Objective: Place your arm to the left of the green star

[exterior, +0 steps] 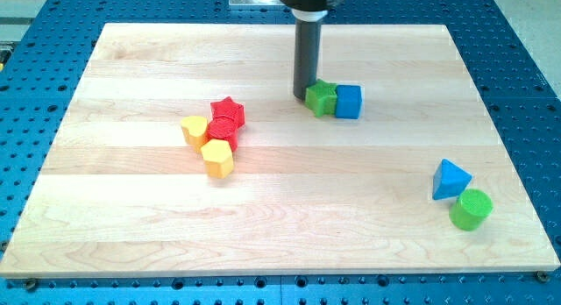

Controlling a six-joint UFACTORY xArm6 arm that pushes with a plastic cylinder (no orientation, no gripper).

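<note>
The green star (pixel 322 96) lies on the wooden board near the view's top centre, touching a blue cube (pixel 349 102) on its right. My tip (pixel 302 96) comes down from the view's top and stands right at the star's left side, touching or almost touching it.
A cluster left of centre holds a red star (pixel 230 110), a red block (pixel 223 130), a yellow heart (pixel 194 129) and a yellow block (pixel 217 157). A blue triangle (pixel 450 179) and a green cylinder (pixel 471 209) sit at the view's lower right. The board (pixel 131 226) lies on a blue perforated table.
</note>
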